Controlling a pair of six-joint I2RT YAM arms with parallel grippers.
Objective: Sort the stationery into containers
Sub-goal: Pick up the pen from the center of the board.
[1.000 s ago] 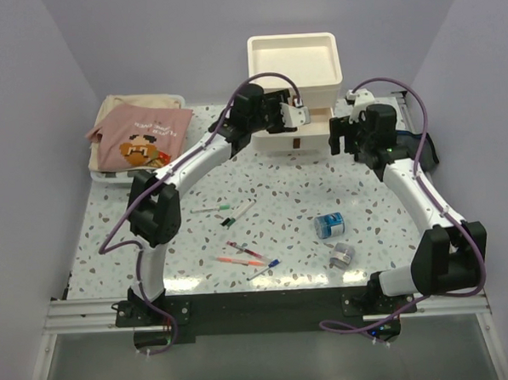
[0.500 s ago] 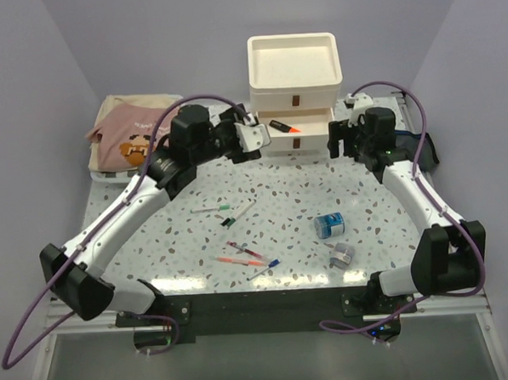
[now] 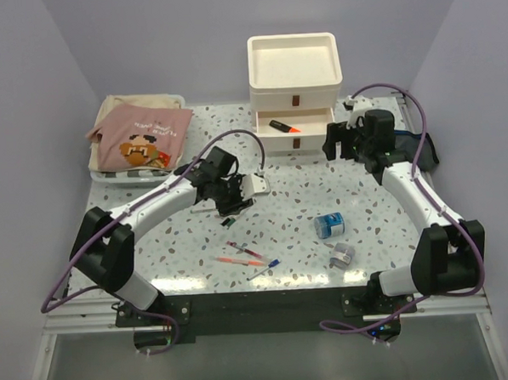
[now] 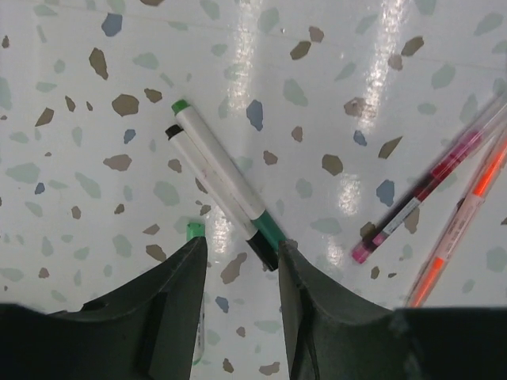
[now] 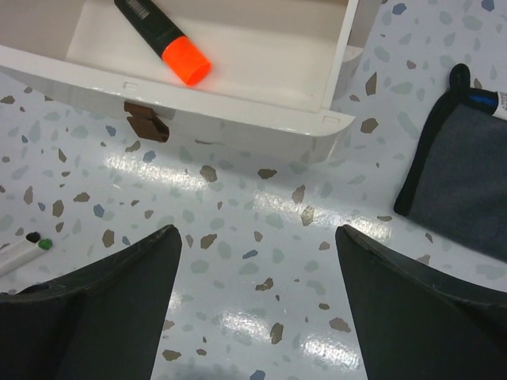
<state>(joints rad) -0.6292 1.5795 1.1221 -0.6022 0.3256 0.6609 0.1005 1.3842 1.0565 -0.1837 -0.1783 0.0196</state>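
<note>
Stationery is part sorted. One orange marker point(image 5: 162, 39) lies in the open drawer point(image 5: 198, 111) of the cream drawer unit point(image 3: 296, 92) at the back of the table point(image 3: 365, 193); the remainder lies loose on the table.

Step in hand, in my judgement: pick-up of the next item. The left hand point(image 4: 242, 257) is low over a green marker point(image 4: 226, 168) and a black marker point(image 4: 211, 184) lying side by side and touching. Its fingers are narrowly parted, astride the markers' near ends, and grip nothing. The right hand point(image 5: 257, 245) hangs spread wide and empty just before the drawer, with the dark pouch point(image 5: 475, 166) to its right.

Next move calls for closing on one marker only. With the pair touching, both may be caught or one rolled aside.

Also outstanding: a blue roll point(image 3: 329, 226), a grey roll point(image 3: 342, 255) and thin red pens point(image 4: 428, 190) near the markers.

Table surface: glossy speckled white, showing glare. Room: plain lilac walls on three sides.
</note>
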